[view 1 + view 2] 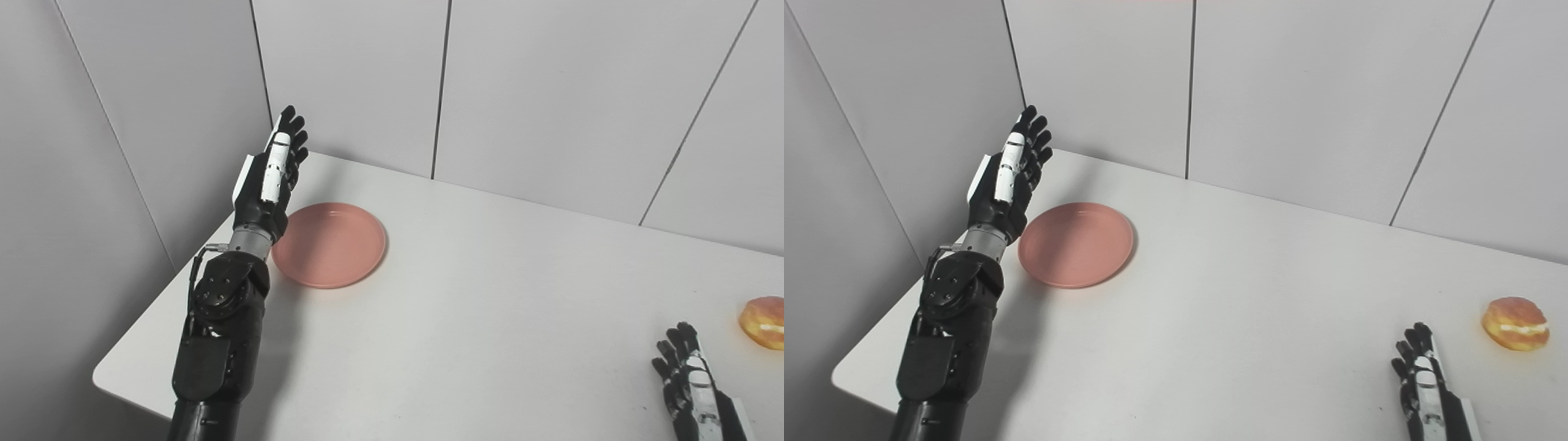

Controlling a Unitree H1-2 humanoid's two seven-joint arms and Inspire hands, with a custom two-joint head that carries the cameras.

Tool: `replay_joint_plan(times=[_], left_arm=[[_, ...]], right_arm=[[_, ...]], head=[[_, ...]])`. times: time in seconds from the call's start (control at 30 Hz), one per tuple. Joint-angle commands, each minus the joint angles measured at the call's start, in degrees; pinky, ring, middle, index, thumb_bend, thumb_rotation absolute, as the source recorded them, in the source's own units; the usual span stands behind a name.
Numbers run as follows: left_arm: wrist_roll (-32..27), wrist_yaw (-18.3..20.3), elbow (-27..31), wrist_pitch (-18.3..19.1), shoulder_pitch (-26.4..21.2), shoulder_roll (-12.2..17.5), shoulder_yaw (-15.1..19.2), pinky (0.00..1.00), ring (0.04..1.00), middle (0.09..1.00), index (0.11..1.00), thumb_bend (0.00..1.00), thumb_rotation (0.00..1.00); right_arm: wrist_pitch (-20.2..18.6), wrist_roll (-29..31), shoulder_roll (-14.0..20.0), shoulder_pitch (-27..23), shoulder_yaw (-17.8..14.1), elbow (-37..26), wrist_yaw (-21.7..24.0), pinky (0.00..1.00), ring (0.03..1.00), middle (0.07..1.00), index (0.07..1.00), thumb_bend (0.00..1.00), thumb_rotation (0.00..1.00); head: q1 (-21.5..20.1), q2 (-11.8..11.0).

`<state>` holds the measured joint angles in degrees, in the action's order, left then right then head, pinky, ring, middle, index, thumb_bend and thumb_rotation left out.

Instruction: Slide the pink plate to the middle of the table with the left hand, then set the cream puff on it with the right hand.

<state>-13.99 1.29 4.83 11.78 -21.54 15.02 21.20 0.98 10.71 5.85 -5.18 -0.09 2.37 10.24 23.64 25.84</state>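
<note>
Left hand (272, 177) raised, fingers extended, holding nothing, just left of pink plate (329, 244).
Right hand (1424, 386) open, empty, partly cut off, near cream puff (1516, 323).

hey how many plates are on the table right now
1. A single pink plate sits near the table's far left corner, just right of the open left robot hand. It is empty; no other plates are visible.

White table (1249, 318): pink plate (1075, 244) far left, cream puff (1516, 323) right.
</note>
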Motion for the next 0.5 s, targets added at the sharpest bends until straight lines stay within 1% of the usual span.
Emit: replay_joint_plan(times=[0.0,0.07,0.2,0.3,0.47], left_arm=[[-1.27,-0.13,0.05,-3.04,-2.63,2.05,1.15,0.94,0.937,0.946,0.936,0.42,1.0],[-1.89,-0.52,-1.02,-3.2,-2.68,2.52,2.02,0.96,0.946,0.953,0.945,0.42,1.0],[-1.8,-1.37,-3.01,-3.67,-2.33,3.52,3.36,0.96,0.94,0.945,0.942,0.43,1.0],[-1.83,-1.85,-4.21,-4.07,-1.86,4.11,3.96,0.96,0.939,0.944,0.946,0.41,1.0],[-2.49,-2.04,-5.71,-4.64,-1.03,4.2,4.85,0.96,0.947,0.951,0.956,0.39,1.0]], right_arm=[[-1.54,0.52,-0.3,2.53,0.29,1.58,0.62,1.0,1.0,1.0,1.0,0.07,1.0],[-1.58,0.48,-0.13,2.49,0.43,1.64,0.82,1.0,1.0,1.0,1.0,0.07,1.0],[-1.73,0.38,-0.1,2.53,0.48,1.53,0.73,1.0,1.0,1.0,1.0,0.07,1.0],[-1.95,0.17,-0.04,2.63,0.54,1.23,0.63,1.0,1.0,1.0,1.0,0.07,1.0],[-2.1,0.06,0.11,2.59,0.53,1.19,0.58,1.0,1.0,1.0,1.0,0.07,1.0]], head=[[-0.14,0.05],[-0.16,0.11],[-0.14,0.14],[-0.13,0.19],[0.01,0.37]])
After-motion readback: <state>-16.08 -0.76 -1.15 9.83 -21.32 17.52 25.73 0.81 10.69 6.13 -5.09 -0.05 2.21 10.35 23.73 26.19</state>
